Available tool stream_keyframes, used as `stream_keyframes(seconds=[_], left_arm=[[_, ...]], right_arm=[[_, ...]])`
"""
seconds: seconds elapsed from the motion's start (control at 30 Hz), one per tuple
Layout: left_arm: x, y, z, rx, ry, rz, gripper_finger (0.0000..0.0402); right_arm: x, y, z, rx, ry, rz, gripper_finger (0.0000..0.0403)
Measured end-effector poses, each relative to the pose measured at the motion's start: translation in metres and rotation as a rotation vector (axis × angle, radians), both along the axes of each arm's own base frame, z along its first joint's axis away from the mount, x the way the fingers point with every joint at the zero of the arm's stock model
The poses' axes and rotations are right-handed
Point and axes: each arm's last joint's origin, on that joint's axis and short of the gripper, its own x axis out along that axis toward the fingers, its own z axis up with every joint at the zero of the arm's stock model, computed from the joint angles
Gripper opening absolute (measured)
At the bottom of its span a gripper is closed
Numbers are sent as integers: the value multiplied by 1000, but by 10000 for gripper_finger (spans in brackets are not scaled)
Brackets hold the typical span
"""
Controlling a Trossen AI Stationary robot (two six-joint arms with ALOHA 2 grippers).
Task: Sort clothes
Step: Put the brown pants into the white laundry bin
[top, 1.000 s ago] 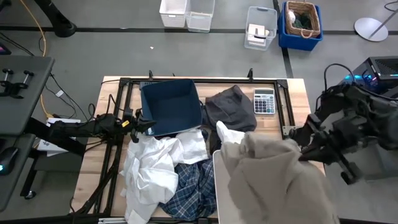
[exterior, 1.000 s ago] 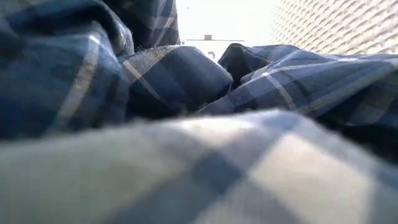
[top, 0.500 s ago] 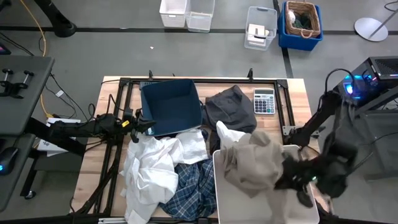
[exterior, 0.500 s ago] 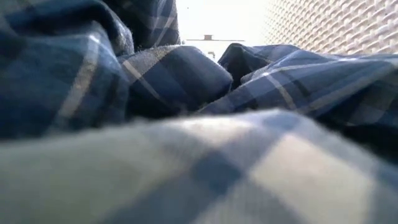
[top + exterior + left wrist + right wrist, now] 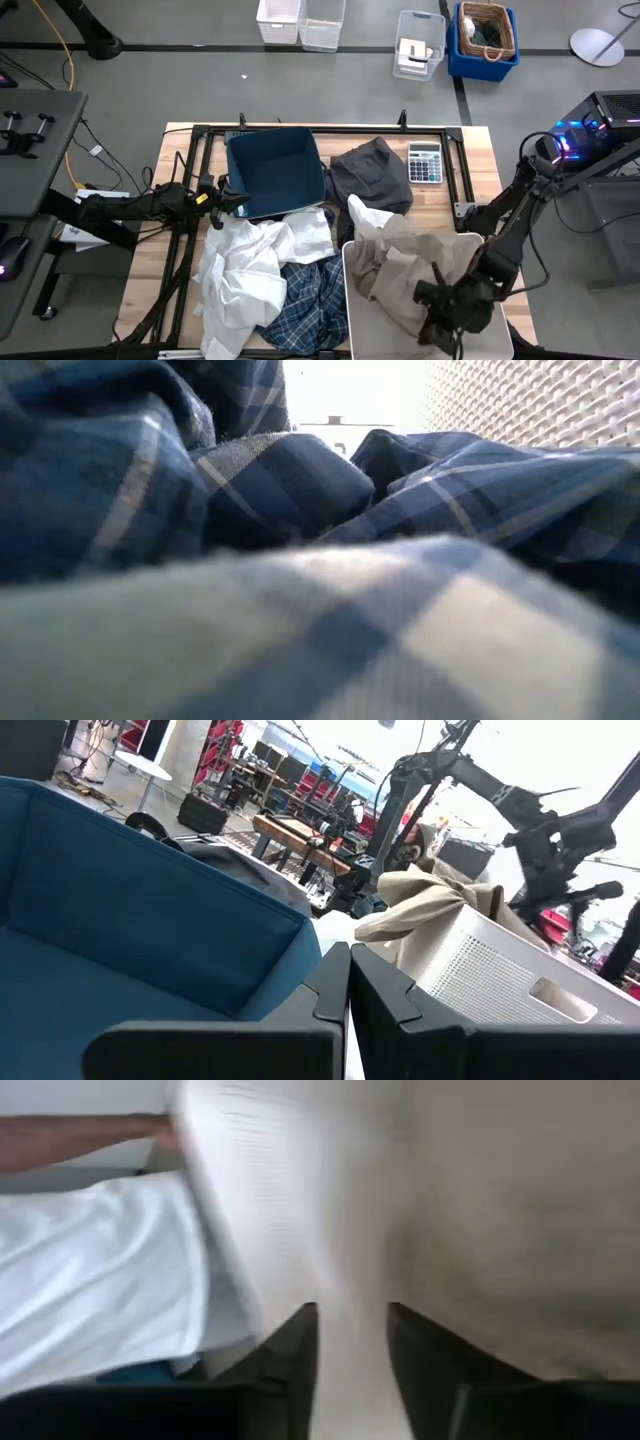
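In the high view the nearest things lie along the table's front edge. At about seven o'clock from the table's middle, the blue-white plaid shirt lies crumpled on the wood, and its folds fill nearly all of the low view. At about five o'clock stands the large white bin, its perforated wall showing in the low view's far corner. The right gripper is down inside that bin, over the beige-khaki piece. In the right wrist view its two dark fingers stand apart with a clear gap between them and no cloth pinched there, so the jaws are parted and hold nothing; pale fabric lies just ahead of them. The beige-khaki piece is heaped in the bin, with one end draped over the bin's far rim toward the table's middle.

At nine o'clock the white shirts lie bunched, touching the plaid shirt on their near side. Farther out at nine o'clock the left gripper waits just beside the dark blue bin; in the left wrist view its fingers meet with no gap and nothing is held between them.

At eleven o'clock sits the dark blue bin, and at one o'clock the dark grey piece lies on the table, with a calculator just beside it, farther toward two o'clock.
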Motion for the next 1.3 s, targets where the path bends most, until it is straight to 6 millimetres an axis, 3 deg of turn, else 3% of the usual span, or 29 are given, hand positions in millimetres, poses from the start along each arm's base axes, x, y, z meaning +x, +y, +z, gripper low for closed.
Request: stream_keyframes(seconds=[0.13, 0.27, 0.33, 0.43, 0.53, 0.6, 0.73, 0.83, 1.0, 1.3], left_arm=[[0, 0, 0, 0, 0, 0, 0], [0, 0, 0, 0, 1, 0, 0], [0, 0, 0, 0, 2, 0, 0], [0, 0, 0, 0, 4, 0, 0], [0, 0, 0, 0, 4, 0, 0], [0, 0, -1, 0, 7, 0, 0], [0, 0, -1, 0, 6, 0, 0], [0, 0, -1, 0, 10, 0, 0], [0, 0, -1, 0, 9, 0, 0], [0, 0, -1, 0, 10, 0, 0]], right_arm=[[24, 4, 31, 46, -6, -13, 182], [40, -13, 66, 7, 95, -2, 208], [43, -32, 84, -71, 125, -69, 211], [42, -75, 107, -270, 117, -349, 210], [36, -120, 114, -378, 267, -630, 205], [41, -145, 114, -360, 249, -682, 204], [45, -190, 101, -325, 301, -722, 204], [44, -209, 75, -297, 434, -683, 204], [39, -221, 39, -259, 479, -666, 204], [22, -237, -35, -356, 615, -934, 203]])
